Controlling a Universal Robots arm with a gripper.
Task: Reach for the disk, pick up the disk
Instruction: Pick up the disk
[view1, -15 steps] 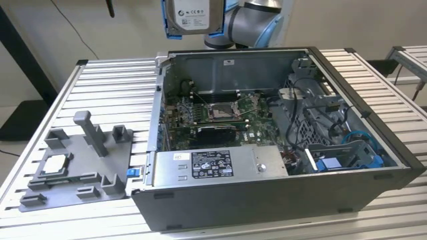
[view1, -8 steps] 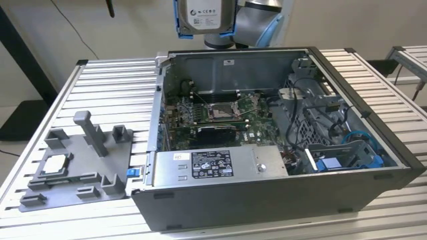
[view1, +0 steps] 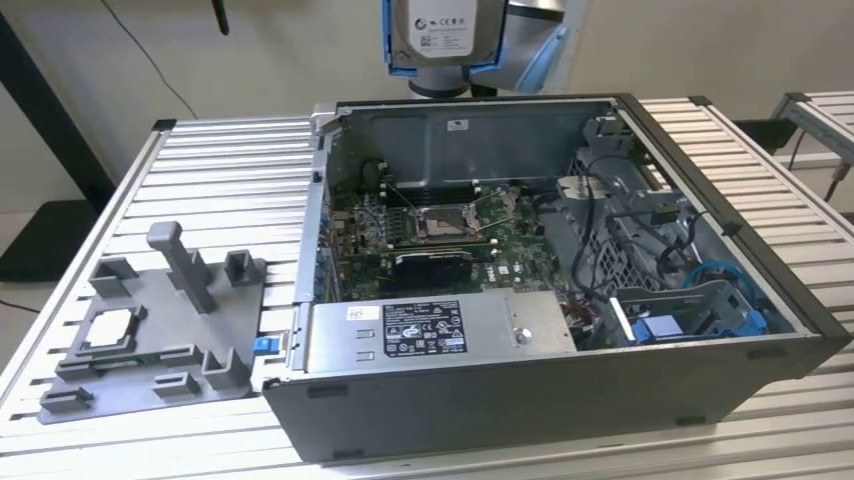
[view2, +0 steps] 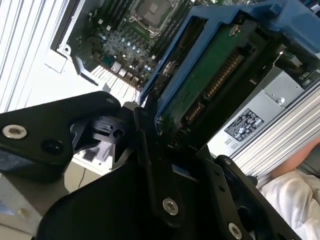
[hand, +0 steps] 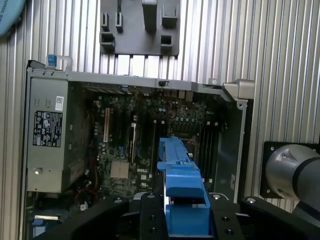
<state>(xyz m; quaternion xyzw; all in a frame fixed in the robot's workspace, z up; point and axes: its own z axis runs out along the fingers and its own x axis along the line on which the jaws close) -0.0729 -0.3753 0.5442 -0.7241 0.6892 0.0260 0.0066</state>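
The disk (view1: 441, 30) hangs high above the back wall of the open computer case, at the top of the exterior view. It is a silver-grey drive with a white label and a bright blue frame. In the second wrist view its green circuit-board underside (view2: 210, 85) shows inside the blue frame, and my gripper (view2: 175, 140) is shut on it with black fingers (view2: 145, 135) pressed against the frame's edge. The first wrist view looks along the frame's blue edge (hand: 182, 190), which rises from between the gripper's black fingers (hand: 150, 220), with the case interior far below.
The open case (view1: 787, 300) lies on a slatted aluminium table, with the motherboard (view1: 441, 215), a power supply (view1: 427, 325) and a fixed blue bracket (view1: 667, 325) inside. A grey fixture plate (view1: 147, 330) holding a small square chip (view1: 110, 328) sits at the exterior view's left. A person's white sleeve (view2: 295, 195) is nearby.
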